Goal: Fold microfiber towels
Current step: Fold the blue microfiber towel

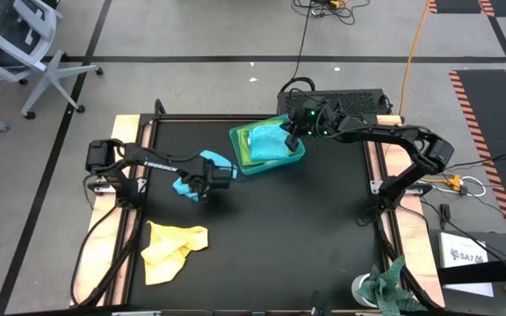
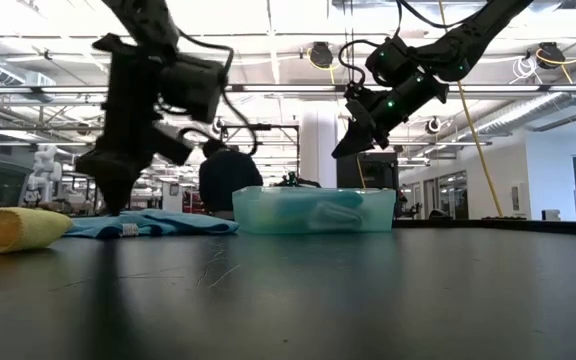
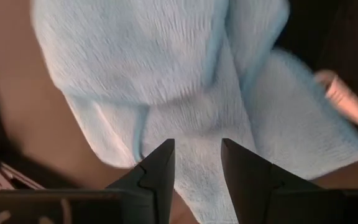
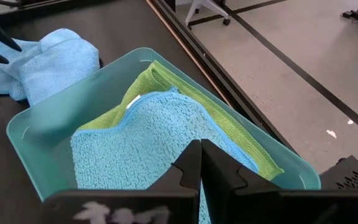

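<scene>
High view: left hand (image 1: 202,188) parted, over light blue towel (image 1: 185,185) beside teal tray (image 1: 295,161); right hand (image 1: 290,133) clenched, empty, above tray's turquoise towel (image 1: 266,143).

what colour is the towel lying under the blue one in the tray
Lime green towel, under the light blue towel in the teal tray; clearest in the right wrist view.

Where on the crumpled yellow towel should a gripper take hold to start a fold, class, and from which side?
Probably at the loose corner pointing toward the table's middle on the yellow towel, coming straight down from above. It lies low and rumpled on the table, apart from the light blue towel under the left gripper, so nothing blocks that approach.
</scene>
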`<state>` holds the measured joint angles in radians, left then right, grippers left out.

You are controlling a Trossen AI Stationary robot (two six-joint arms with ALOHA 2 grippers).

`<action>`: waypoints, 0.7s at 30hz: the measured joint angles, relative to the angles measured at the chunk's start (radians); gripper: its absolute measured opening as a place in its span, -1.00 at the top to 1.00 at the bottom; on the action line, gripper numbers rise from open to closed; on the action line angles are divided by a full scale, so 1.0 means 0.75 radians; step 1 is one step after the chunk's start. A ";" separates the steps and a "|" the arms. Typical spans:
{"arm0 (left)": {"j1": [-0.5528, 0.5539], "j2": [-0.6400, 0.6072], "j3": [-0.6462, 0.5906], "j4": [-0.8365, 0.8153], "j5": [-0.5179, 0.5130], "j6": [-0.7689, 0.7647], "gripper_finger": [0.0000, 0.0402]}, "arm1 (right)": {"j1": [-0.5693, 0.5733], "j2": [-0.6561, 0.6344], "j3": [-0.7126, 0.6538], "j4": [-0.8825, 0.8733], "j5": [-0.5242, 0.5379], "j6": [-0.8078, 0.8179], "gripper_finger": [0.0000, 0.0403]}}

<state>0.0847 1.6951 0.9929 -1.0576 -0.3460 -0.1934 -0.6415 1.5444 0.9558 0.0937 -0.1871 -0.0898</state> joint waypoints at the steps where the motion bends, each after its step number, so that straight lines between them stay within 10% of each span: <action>1: -0.011 0.000 -0.017 0.001 -0.004 -0.011 0.33 | 0.000 0.000 0.000 0.000 0.000 0.000 1.00; 10: -0.078 0.000 -0.042 0.047 -0.201 0.100 0.33 | 0.000 0.000 0.000 0.000 0.002 0.001 1.00; 21: -0.065 0.000 -0.042 0.215 -0.093 0.330 0.33 | 0.000 0.000 0.000 0.000 0.003 0.002 1.00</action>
<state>0.0358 1.6951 0.9615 -0.8965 -0.4158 0.0542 -0.6415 1.5444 0.9558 0.0937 -0.1848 -0.0887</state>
